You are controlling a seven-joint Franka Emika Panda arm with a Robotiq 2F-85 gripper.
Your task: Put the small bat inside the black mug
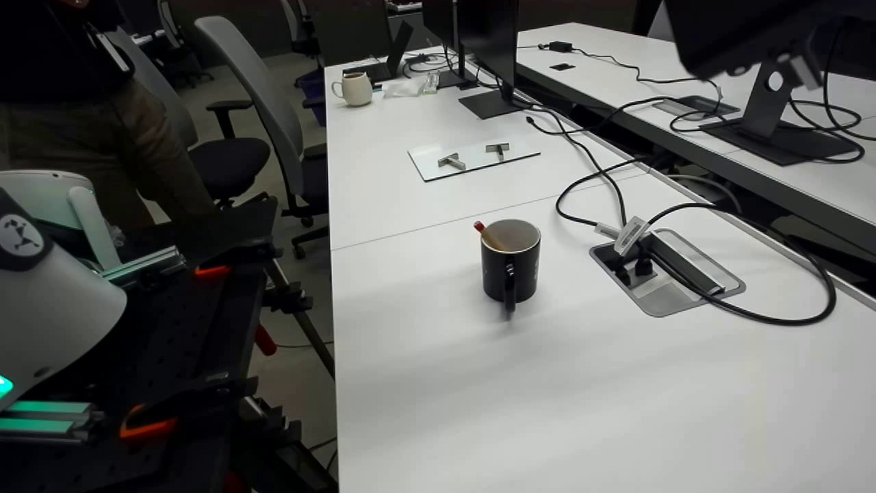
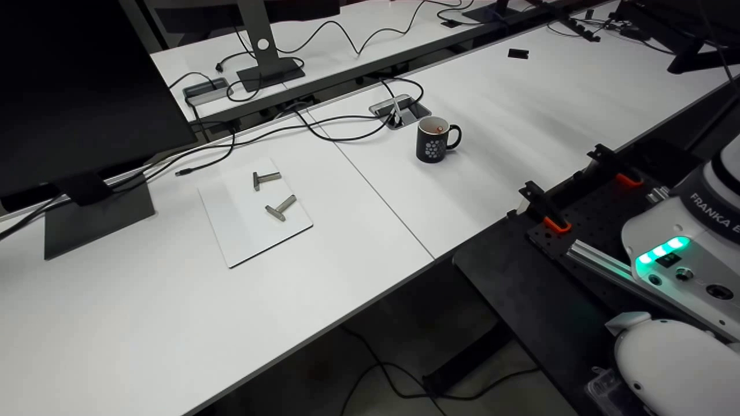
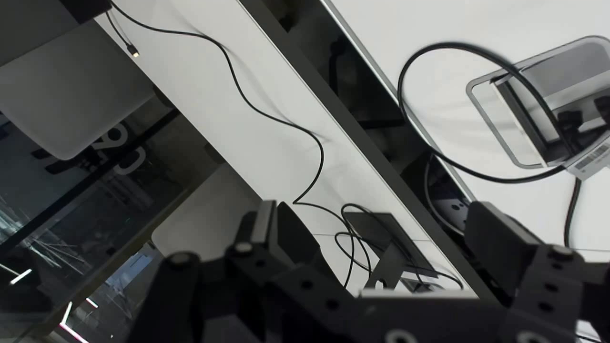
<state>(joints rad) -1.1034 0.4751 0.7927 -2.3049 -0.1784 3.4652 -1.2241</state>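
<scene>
White desk (image 1: 424, 411) carries the black mug (image 1: 523, 277) upright, small bat (image 1: 493, 238) leaning inside. You've got desk surface from mug to robot-side edge (image 1: 335, 356), office chair (image 1: 256, 96) farther along; power box (image 1: 664, 299) past the mug. Your gripper (image 3: 380, 226) is released, fingers (image 3: 495, 245) spread.

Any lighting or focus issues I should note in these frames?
Wrist view: the fingers look dark and soft, with bright light strips at lower left. Both exterior views: white table bright, floor dim, the black mug casting only a faint shadow.
</scene>
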